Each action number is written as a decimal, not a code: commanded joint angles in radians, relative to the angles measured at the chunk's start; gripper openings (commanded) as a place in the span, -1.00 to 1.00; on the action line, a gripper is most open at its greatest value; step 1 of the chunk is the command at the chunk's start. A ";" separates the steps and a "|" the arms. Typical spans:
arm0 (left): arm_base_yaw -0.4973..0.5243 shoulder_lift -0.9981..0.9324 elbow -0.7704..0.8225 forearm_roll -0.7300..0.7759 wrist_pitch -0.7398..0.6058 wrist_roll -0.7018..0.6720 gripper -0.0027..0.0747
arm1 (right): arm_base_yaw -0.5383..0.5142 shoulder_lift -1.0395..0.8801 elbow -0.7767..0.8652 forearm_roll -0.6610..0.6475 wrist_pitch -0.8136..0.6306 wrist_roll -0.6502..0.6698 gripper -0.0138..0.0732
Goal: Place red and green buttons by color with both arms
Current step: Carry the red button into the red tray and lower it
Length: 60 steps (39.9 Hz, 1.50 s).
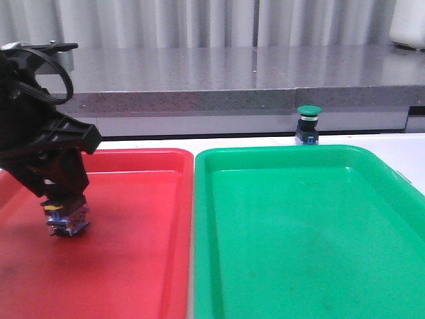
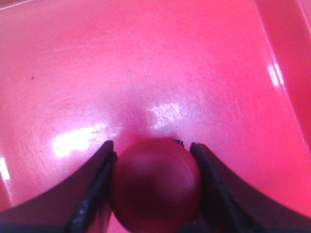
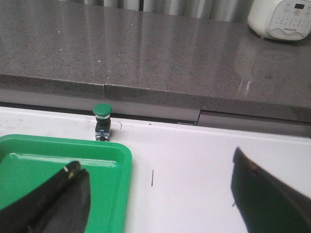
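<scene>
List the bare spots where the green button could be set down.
The green tray is bare throughout. The white table right of it is bare too. In the red tray, the half nearest the green tray is free; the left tool, gripping the red button, crowds the other side.

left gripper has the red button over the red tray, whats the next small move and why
Probably lower a little and open. The left gripper is shut on the red button, whose blue base seems just above the red tray floor. The green button waits behind the green tray.
</scene>
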 commanded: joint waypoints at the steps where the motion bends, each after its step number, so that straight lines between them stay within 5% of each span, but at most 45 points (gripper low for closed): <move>1: -0.008 -0.039 -0.023 -0.011 -0.026 -0.010 -0.55 | -0.005 0.014 -0.036 0.007 -0.076 -0.004 0.71; 37: -0.008 -0.039 -0.023 -0.011 0.035 -0.010 -0.54 | -0.005 0.014 -0.036 0.007 -0.076 -0.004 0.71; 51: -0.008 -0.039 -0.023 -0.011 0.024 -0.010 0.49 | -0.005 0.014 -0.036 0.007 -0.076 -0.004 0.71; 60: -0.008 -0.041 -0.026 -0.038 0.023 -0.010 0.58 | -0.005 0.014 -0.036 0.007 -0.076 -0.004 0.71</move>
